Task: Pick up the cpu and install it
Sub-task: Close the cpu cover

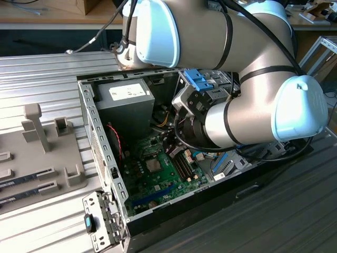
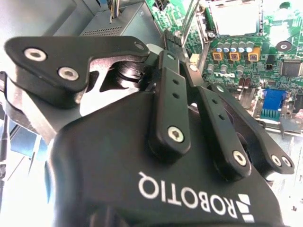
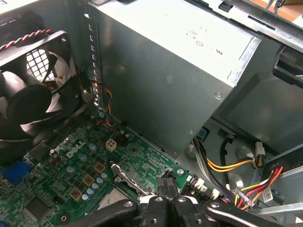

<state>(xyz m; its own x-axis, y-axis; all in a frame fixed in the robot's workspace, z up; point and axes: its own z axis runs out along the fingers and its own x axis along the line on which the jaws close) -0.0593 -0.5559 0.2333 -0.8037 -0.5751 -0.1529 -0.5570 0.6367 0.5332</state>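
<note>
My gripper (image 3: 165,189) is down inside the open computer case (image 1: 100,132), just over the green motherboard (image 1: 158,182). Its black fingers (image 2: 170,94) are closed together, with nothing visible between them. The tips sit at the end of a thin metal socket lever (image 3: 127,177); I cannot tell whether they grip it. Just beyond the tips, a pale silvery square that looks like the cpu (image 2: 234,16) lies flat in the motherboard socket, framed by metal. One corner of that silvery square (image 3: 111,199) sits beside the gripper in the first wrist view.
A grey power supply box (image 1: 124,103) stands close behind the gripper. A black case fan (image 3: 28,94) with red wires is beside it. Coloured cable bundles (image 3: 236,165) hang on the other side. A grey fixture plate (image 1: 42,158) lies at the exterior view's left.
</note>
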